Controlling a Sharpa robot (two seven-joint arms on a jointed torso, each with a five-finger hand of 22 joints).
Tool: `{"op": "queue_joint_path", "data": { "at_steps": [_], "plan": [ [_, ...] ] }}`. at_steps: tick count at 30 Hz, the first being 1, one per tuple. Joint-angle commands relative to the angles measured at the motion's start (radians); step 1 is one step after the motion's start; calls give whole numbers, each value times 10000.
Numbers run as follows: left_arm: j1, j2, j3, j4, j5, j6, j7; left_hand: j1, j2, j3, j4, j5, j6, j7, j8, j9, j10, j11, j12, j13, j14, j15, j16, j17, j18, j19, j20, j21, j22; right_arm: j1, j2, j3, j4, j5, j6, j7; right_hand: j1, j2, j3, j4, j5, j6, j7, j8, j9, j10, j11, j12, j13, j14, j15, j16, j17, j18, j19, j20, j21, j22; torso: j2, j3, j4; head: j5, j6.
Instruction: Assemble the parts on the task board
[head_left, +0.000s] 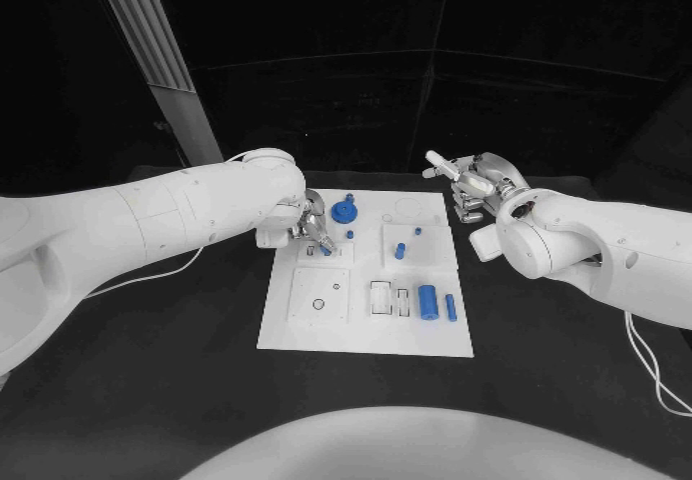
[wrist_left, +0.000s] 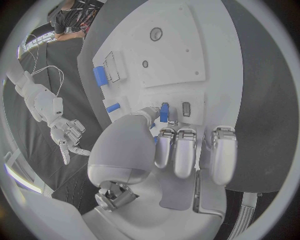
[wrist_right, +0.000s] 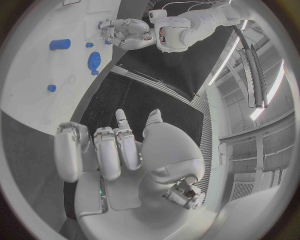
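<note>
Seemingly pinching a small blue peg (wrist_left: 164, 112), left hand (head_left: 303, 226) over the task board (head_left: 366, 335), right hand (head_left: 476, 185) beyond the board's far right corner, fingers spread, holding nothing.

no readable text, labels, numbers or signs anywhere

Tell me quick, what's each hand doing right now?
Left hand: pinching a small blue part over the task board.
Right hand: open, holding nothing, off the board's far right corner.
</note>
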Motion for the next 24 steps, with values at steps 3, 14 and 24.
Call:
{"op": "queue_joint_path", "data": {
  "at_steps": [3, 14, 24],
  "plan": [
    [-71, 6, -48, -50, -211, 117, -130, -138, -19, 450, -395, -115, -20, -114, -55, -10, 1058, 52, 23, 2627, 1075, 35, 30, 2634, -139, 1070, 34, 39, 2633, 15, 6, 5, 9, -23, 48, 55, 34, 100, -55, 23, -50, -71, 85, 36, 11, 1024, 51, 25, 2627, 1040, 49, 24, 2635, 101, 186, 57, 40, 2182, -6, 0, 4, -7, -1],
    [-79, 18, -48, -64, -211, 199, -130, -343, -60, 329, -232, -234, -15, -105, -95, -48, 1058, 59, 23, 2627, 1075, 43, 30, 2634, -128, 1033, 39, 12, 2618, 15, 2, 4, 20, -23, 42, 46, 34, 100, -55, 23, -50, -71, 85, 36, 11, 1024, 51, 25, 2627, 1040, 49, 24, 2635, 101, 186, 57, 40, 2182, 4, 4, 0, -19, -1],
    [-86, 28, -48, -66, -210, 255, -78, -401, -89, 273, -187, -259, -9, -102, -108, -63, 1058, 62, 23, 2627, 1075, 46, 30, 2634, -131, 1040, 41, 17, 2621, 15, 1, 4, 17, -23, 38, 42, 34, 100, -55, 23, -50, -71, 85, 36, 11, 1024, 51, 25, 2627, 1040, 49, 24, 2635, 101, 186, 57, 40, 2182, -3, 1, 3, -29, -1]
  ]
}}
